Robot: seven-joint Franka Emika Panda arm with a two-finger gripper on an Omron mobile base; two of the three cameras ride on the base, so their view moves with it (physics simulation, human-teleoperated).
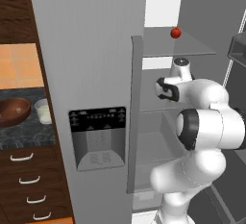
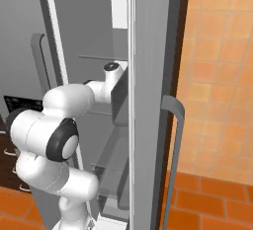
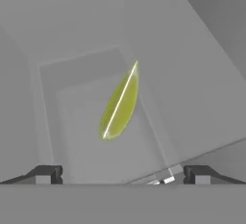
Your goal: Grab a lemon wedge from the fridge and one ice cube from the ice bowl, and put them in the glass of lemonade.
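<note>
Retrieval of the yellow-green lemon wedge (image 3: 120, 104) from the tall grey steel fridge (image 1: 91, 50) is judged in hand: the released, empty end effector (image 3: 120, 175) must be advanced until the wedge lies between its tips, then clenched.

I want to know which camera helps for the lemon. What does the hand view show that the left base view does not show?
Hand view: the yellow-green lemon wedge on a grey fridge surface, ahead of the open gripper. Left base view: the ice bowl and the glass of lemonade on the counter, a red fruit on an upper shelf, the dispenser panel. Both show the inside of the fridge.
</note>
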